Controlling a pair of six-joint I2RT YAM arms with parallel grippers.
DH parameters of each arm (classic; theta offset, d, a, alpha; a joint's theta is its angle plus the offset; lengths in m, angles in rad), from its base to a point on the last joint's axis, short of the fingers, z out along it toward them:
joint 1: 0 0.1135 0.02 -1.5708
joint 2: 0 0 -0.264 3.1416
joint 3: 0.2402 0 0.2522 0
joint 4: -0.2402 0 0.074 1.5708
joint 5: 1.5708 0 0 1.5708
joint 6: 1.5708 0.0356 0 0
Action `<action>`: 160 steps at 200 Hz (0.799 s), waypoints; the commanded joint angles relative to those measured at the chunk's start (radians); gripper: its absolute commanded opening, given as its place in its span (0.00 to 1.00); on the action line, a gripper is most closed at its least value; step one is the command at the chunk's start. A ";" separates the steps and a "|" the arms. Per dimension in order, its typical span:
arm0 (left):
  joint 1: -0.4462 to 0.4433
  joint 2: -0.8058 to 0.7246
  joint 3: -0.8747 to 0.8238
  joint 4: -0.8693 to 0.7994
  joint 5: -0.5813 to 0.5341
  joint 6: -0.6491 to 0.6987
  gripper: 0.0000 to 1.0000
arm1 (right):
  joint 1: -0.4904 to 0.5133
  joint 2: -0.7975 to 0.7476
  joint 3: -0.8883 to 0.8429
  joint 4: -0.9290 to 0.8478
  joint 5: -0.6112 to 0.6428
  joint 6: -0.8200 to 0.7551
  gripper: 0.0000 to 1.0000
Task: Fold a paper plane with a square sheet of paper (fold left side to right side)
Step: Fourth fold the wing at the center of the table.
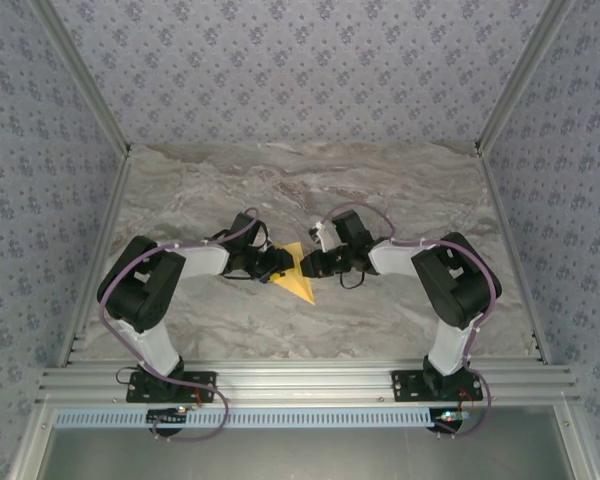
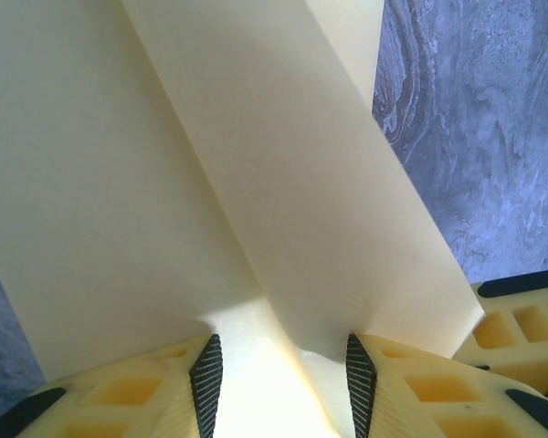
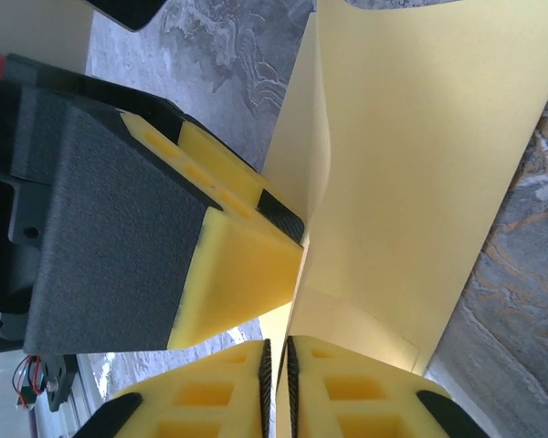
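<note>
The yellow-orange sheet of paper (image 1: 298, 274) lies mid-table, folded into a pointed shape with its tip toward the near edge. My left gripper (image 1: 283, 263) meets it from the left and my right gripper (image 1: 308, 266) from the right. In the left wrist view the paper (image 2: 256, 182) shows two overlapping flaps with a crease running down between the jaws of the left gripper (image 2: 283, 374), which stand apart. In the right wrist view the right gripper (image 3: 278, 383) is shut on a thin raised edge of the paper (image 3: 411, 182). A left fingertip (image 3: 237, 265) touches the paper beside it.
The marble tabletop (image 1: 310, 180) stretches behind the paper. Patterned walls with metal frame rails (image 1: 100, 240) close in the sides and back. The arm bases (image 1: 170, 385) are bolted to the near rail.
</note>
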 commanded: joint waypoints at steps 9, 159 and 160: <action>-0.004 0.020 0.013 -0.026 -0.014 0.020 0.43 | 0.007 0.027 0.040 -0.068 0.024 -0.031 0.12; -0.005 0.020 0.013 -0.028 -0.011 0.020 0.43 | 0.014 0.088 0.099 -0.167 0.114 -0.091 0.11; -0.006 0.020 0.013 -0.028 -0.011 0.019 0.43 | 0.013 0.088 0.100 -0.167 0.114 -0.091 0.11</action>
